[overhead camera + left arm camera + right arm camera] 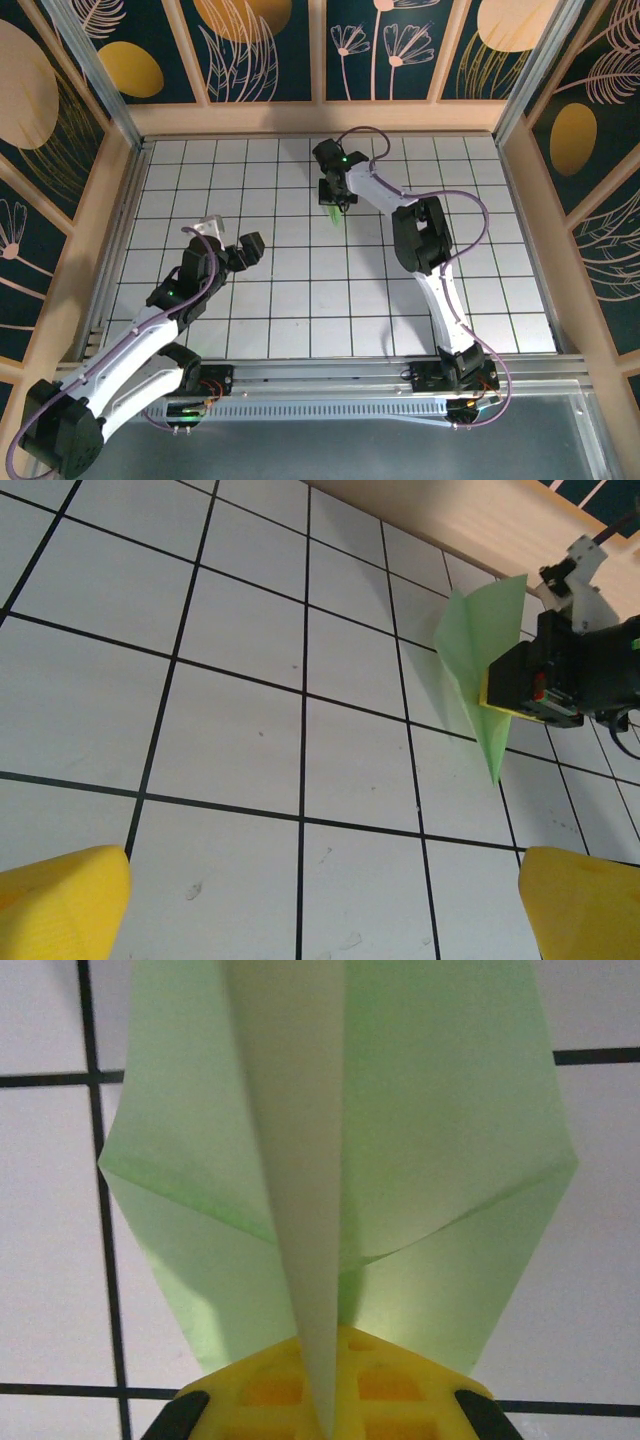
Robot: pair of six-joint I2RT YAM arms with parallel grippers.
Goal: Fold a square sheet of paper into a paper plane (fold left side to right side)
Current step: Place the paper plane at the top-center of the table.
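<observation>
While the right gripper (335,201) pinches the pale green paper plane (478,665) shut along its centre fold, over the far middle of the gridded tabletop (300,300), the left gripper (232,240) hangs wide open and empty at the near left. Wings spread and creases layered, the folding looks finished; at most a release remains.

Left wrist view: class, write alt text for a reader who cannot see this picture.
A pale green paper plane is pinched in the shut right tool at upper right, against a white table ruled with black grid lines. The open left tool shows its two yellow fingers wide apart in the bottom corners.
</observation>
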